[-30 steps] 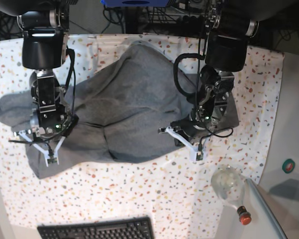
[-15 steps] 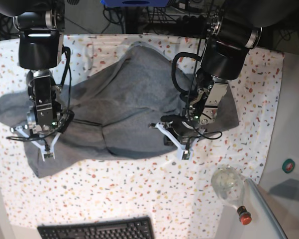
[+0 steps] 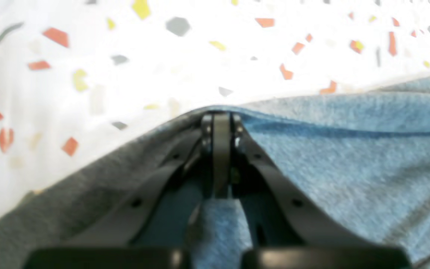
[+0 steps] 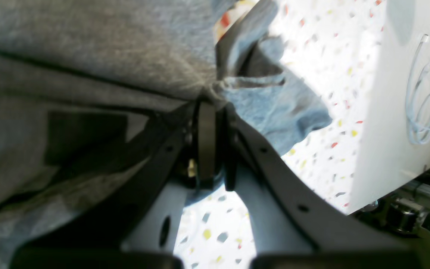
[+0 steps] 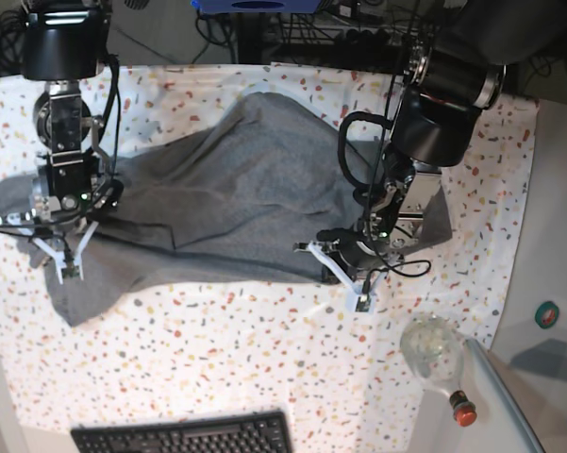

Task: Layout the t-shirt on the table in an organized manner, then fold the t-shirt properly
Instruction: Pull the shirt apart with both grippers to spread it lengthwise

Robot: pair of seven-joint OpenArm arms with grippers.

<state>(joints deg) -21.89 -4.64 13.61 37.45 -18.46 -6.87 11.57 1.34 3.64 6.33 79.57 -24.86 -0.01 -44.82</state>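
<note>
The heather-grey t-shirt [image 5: 236, 189] lies spread across the speckled table [image 5: 217, 359], stretched between my two arms with soft creases. My left gripper [image 5: 357, 294] is shut on the shirt's near edge at the base view's right. The left wrist view shows its fingers [image 3: 220, 119] pinching a fold of t-shirt [image 3: 349, 157], with the table [image 3: 162, 56] beyond. My right gripper [image 5: 64, 272] is shut on the shirt's left part. Up close, its tips [image 4: 209, 104] bite bunched t-shirt [image 4: 88, 48] lifted off the table [image 4: 312, 56].
A clear bottle with a red cap [image 5: 434, 354] lies near the table's front right corner. A black keyboard [image 5: 184, 436] sits at the front edge. A plain grey side surface [image 5: 547, 236] borders the right, carrying a green round item [image 5: 546, 314]. Cables crowd the back.
My right gripper has pulled left and toward the back with the cloth. The left gripper shifted left, then back right. The shirt's sagging front edge has drawn out straighter and flatter.
</note>
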